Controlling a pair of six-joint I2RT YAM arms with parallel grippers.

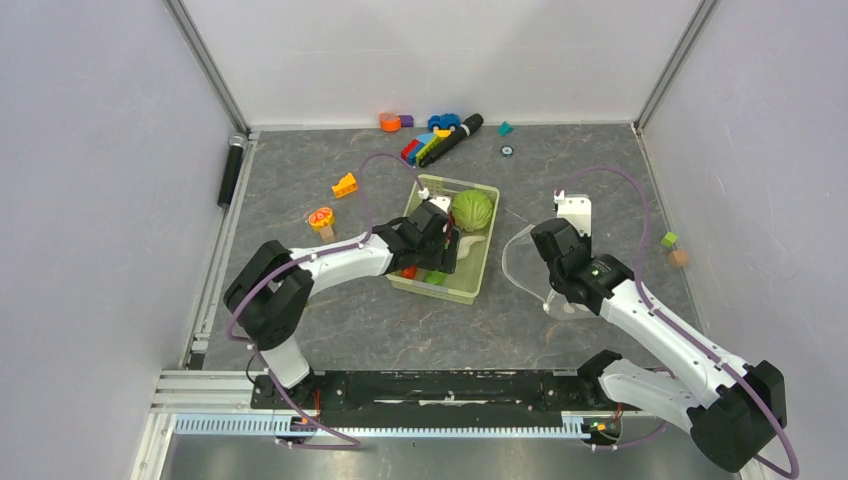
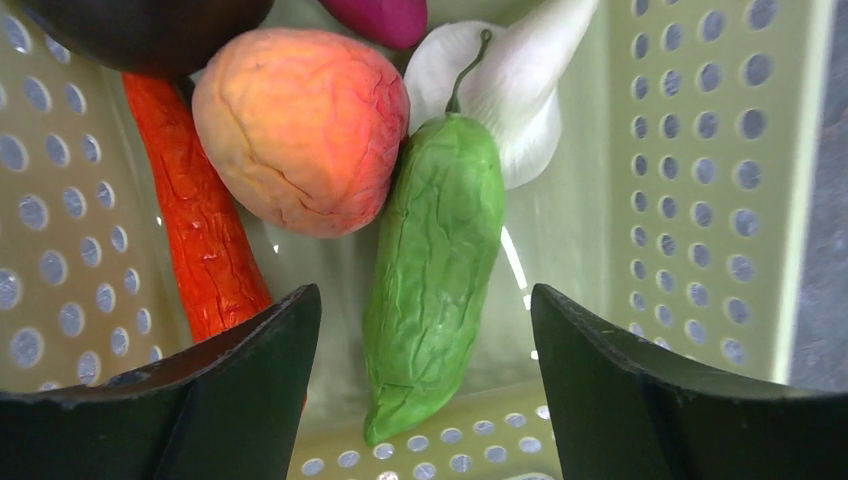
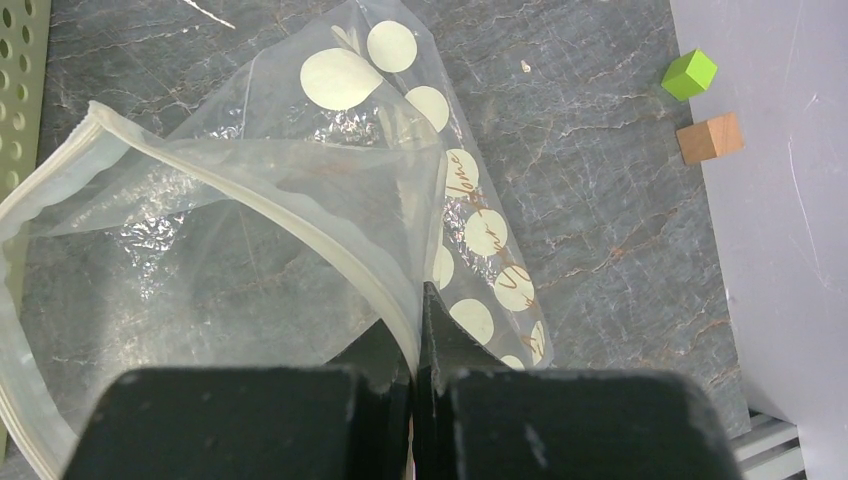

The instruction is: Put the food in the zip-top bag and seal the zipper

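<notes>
left tool (image 2: 425, 300) gapes wide over the cucumber (image 2: 435, 260). right tool (image 3: 418, 372), at its 3 o'clock, pinches the zip-top bag (image 3: 230, 250).

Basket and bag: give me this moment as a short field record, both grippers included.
left gripper: open, inside the basket, jaws either side of the cucumber
right gripper: shut on the zip-top bag at its zipper
bag mouth: gaping, no food seen inside
in basket: cucumber, peach, carrot, white piece, cabbage
</notes>
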